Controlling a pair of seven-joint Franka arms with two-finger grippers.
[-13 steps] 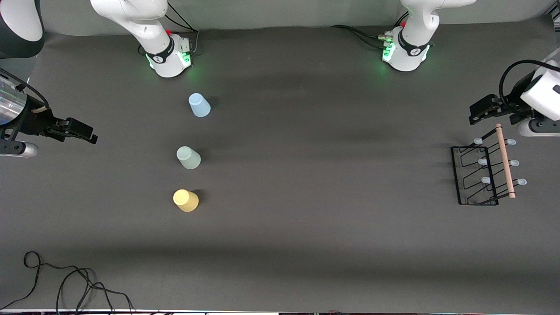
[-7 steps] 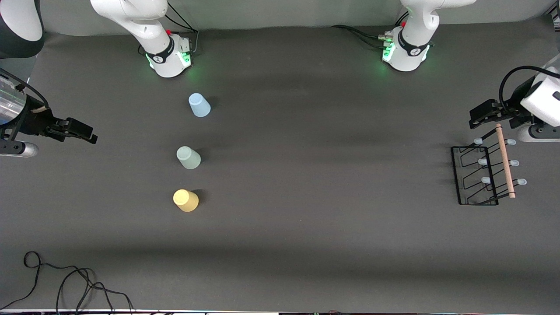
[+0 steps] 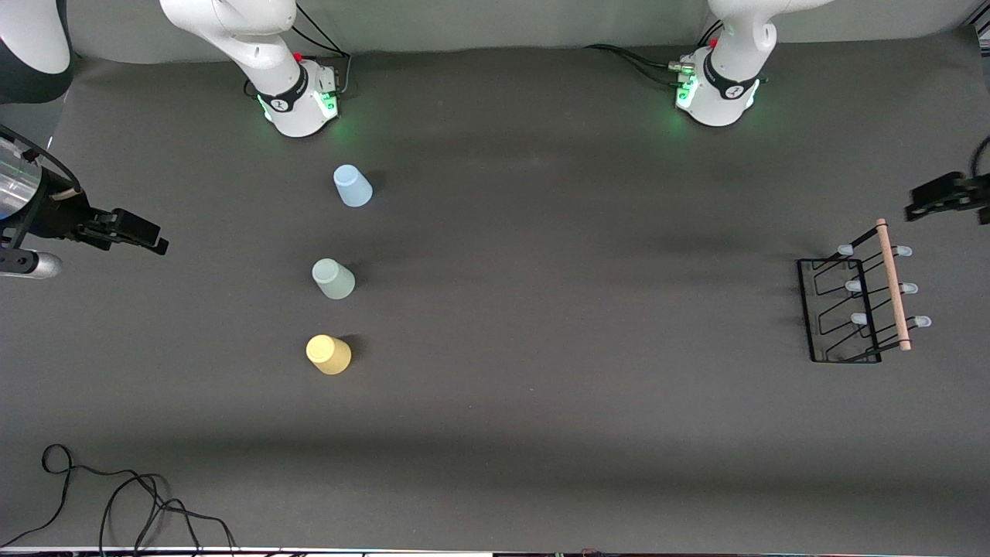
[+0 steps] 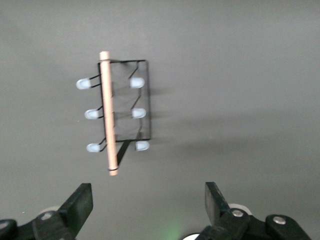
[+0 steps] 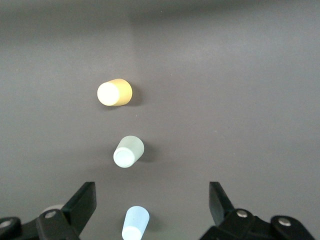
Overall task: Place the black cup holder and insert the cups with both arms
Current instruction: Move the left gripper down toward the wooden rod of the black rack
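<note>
Left gripper (image 3: 945, 198): at the right edge of the front frame, up in the air over the table (image 3: 541, 433), above the rack's upper end in that frame; fingers (image 4: 80, 202) spread wide with nothing between them.
Right gripper (image 3: 138, 232): at the left edge of the front frame, over bare table toward the right arm's end; fingers (image 5: 82, 202) spread wide, holding nothing.
Cable (image 3: 116, 503): black loops in the lower left corner of the front frame, nearest the camera.
Yellow cup (image 3: 329, 354): mouth down on the table, left of centre in the front frame, nearest of the three cups; in the right wrist view it shows at (image 5: 114, 92).
Grey-green cup (image 3: 333, 278): mouth down, next in the row, farther from the camera than the yellow cup, well apart from it; seen also at (image 5: 128, 151).
Blue cup (image 3: 353, 186): mouth down, farthest of the row, closest to the right arm's base (image 3: 298, 97); seen between the right gripper's fingers at the bottom of the wrist frame (image 5: 136, 223).
Rack (image 3: 843, 309): black wire, standing on the table at the right of the front frame, toward the left arm's end, well apart from the cups; no cup on it. In the left wrist view it lies left of centre (image 4: 145, 100).
Handle (image 3: 893, 286): pale wooden rod across the rack's top, running up and down in the front frame.
Pegs (image 3: 858, 318): six, pale-capped, three on each side of the rod.
Left arm's base (image 3: 719, 93): upper right of the front frame, lit green.
</note>
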